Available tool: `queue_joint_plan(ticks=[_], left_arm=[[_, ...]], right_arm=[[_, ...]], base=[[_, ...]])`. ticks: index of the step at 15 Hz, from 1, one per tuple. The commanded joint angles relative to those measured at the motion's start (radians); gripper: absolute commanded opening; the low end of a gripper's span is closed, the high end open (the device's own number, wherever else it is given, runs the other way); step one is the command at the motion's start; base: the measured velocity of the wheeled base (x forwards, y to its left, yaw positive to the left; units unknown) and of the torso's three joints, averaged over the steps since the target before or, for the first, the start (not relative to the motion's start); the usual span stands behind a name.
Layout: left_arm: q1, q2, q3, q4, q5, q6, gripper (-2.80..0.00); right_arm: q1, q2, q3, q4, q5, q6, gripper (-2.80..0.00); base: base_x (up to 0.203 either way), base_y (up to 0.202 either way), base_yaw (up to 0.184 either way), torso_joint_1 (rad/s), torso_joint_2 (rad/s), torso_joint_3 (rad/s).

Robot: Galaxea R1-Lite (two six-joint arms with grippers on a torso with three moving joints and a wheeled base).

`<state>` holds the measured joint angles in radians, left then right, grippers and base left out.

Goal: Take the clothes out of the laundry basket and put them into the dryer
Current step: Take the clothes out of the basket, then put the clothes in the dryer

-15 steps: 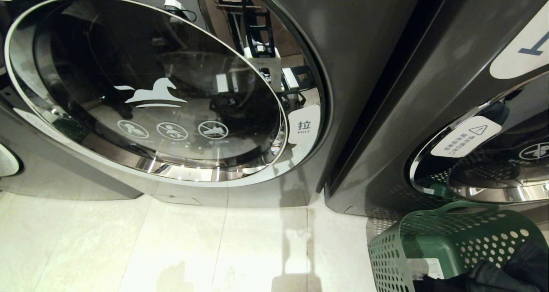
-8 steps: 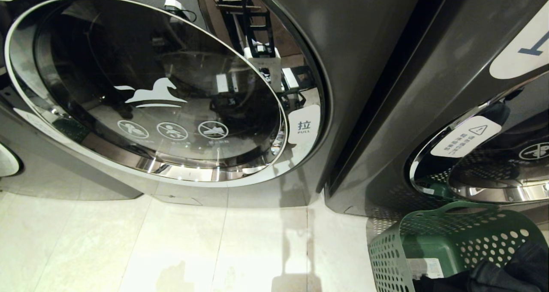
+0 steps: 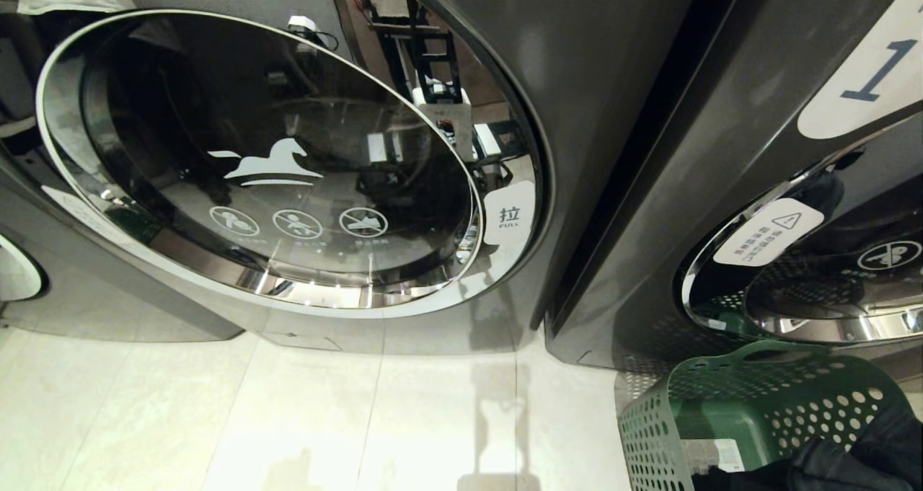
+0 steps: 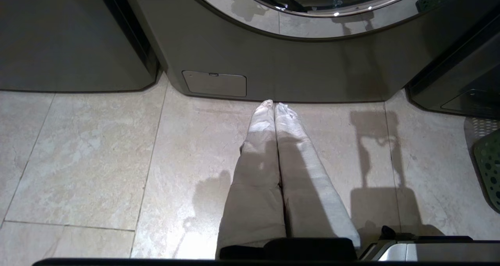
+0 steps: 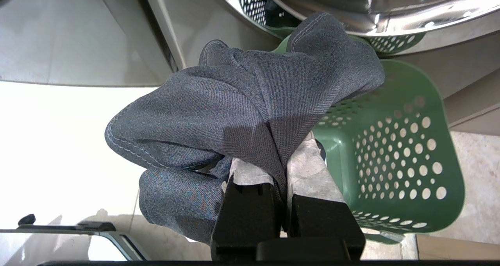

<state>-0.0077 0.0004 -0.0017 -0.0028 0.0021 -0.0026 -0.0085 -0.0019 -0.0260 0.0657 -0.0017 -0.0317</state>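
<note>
Right pincer clamped on grey cloth above green basket, beside the dryer with door closed. Left pincer pressed together, empty, over floor tiles.

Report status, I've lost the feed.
Right hand shut on grey garment above green laundry basket. Left hand shut, empty. Dryer door closed.

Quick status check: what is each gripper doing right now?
Left gripper: shut, holding nothing, above the floor.
Right gripper: shut on the dark grey garment, above the green basket.
</note>
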Motion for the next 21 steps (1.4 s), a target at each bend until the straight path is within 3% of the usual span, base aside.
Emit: queue_joint_plan(ticks=[1,5,21], left_arm=[[0.0,-0.002,0.001,0.0,0.001,0.0,-2.8],[0.0,0.0,0.0,0.0,0.001,0.0,-2.8],[0.0,-0.001,0.0,0.001,0.001,0.003,-2.8]], right_arm=[[0.0,0.002,0.001,0.0,0.0,-0.002,-2.8],[-0.001,0.002,0.015,-0.052,-0.013,0.044,-2.8],[-0.001,0.002,0.018,-0.055,-0.013,0.044,-2.8]], base=[[0.0,0.0,0.0,0.002,0.0,0.182],[0.0,0.0,0.0,0.0,0.0,0.196],[0.0,0.0,0.0,0.003,0.0,0.203]])
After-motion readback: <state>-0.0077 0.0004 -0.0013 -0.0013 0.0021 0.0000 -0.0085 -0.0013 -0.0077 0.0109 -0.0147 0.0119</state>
